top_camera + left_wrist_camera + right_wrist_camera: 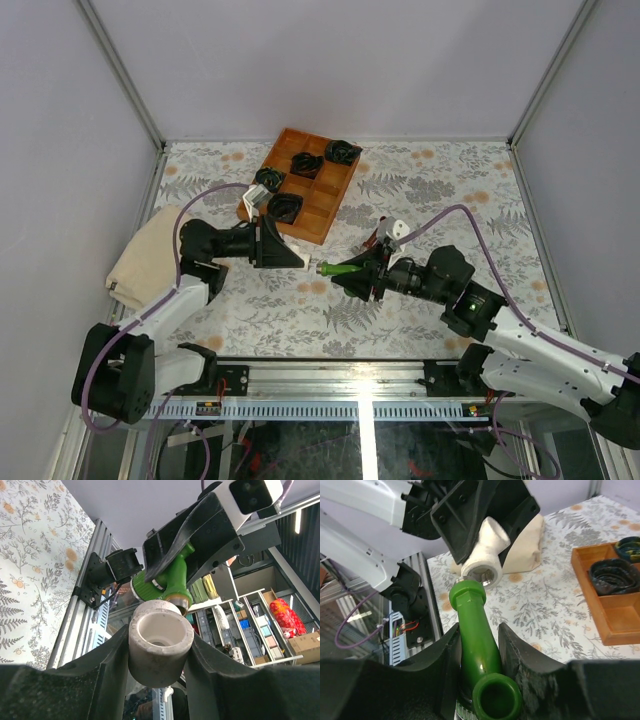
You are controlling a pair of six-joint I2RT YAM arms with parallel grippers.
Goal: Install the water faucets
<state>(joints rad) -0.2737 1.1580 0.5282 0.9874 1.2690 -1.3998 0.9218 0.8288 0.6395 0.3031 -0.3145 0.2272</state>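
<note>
Two robot arms reach in high over the table [450,200] and meet near its middle, seen from above. The table has a cover printed with leaves and orange flowers, and plain grey walls [60,120] stand around it. The left gripper [298,258] is closed on a small white piece [303,262]. The right gripper [345,270] is closed on the green faucet [335,268], which points at the white piece. The red-brown faucet [378,238] lies on the table just behind the right gripper. A wooden tray [330,210] with square boxes holds black-and-green coiled bundles [307,163]. A soft tan cloth [145,255] lies at the left.

From the left wrist, the white piece looks like a short, dull, chalky tube with a round hole. Black fingers [75,680] press it from both sides. The shiny green faucet sits just behind it, its ridged metal end at the tube's far rim. Shelves [250,625] with boxes show beyond.

From the right wrist, the green faucet is smooth and glossy, with a six-sided collar and a round open mouth. Its tip is just short of the hole of the white piece.
</note>
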